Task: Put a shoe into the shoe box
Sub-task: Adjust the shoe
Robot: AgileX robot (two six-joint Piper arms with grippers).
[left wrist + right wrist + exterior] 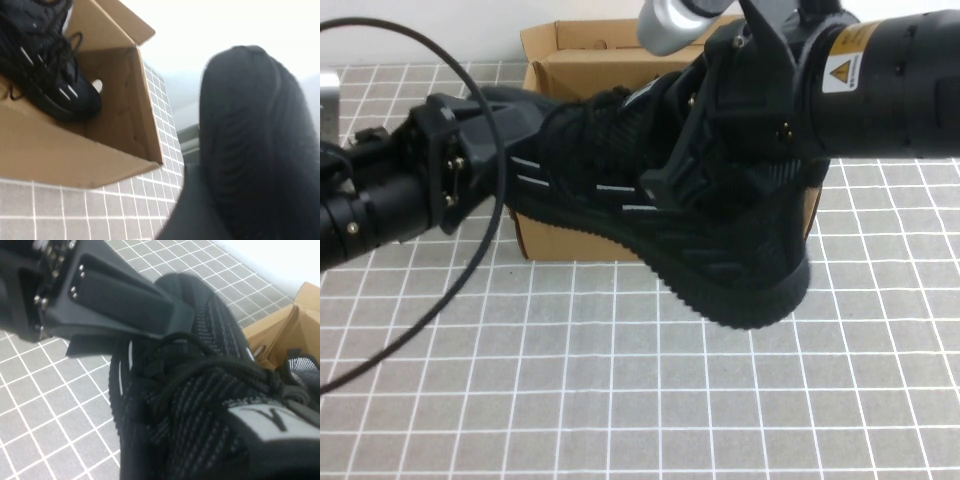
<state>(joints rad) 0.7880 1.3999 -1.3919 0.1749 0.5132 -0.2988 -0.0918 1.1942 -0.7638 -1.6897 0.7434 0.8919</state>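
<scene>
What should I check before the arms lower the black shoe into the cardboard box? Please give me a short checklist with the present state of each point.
1. Right pincer is shut on the shoe near the laces: ok.
2. Left pincer is at the shoe's toe end, left of the box; whether it holds the shoe: cannot tell.
3. Box is open, with its lid folded back: ok.
4. Room inside: the other shoe already lies in the box; enough space: cannot tell.
5. Shoe level and lined up with the box: not ok; it hangs tilted, with the heel past the near wall.
</scene>
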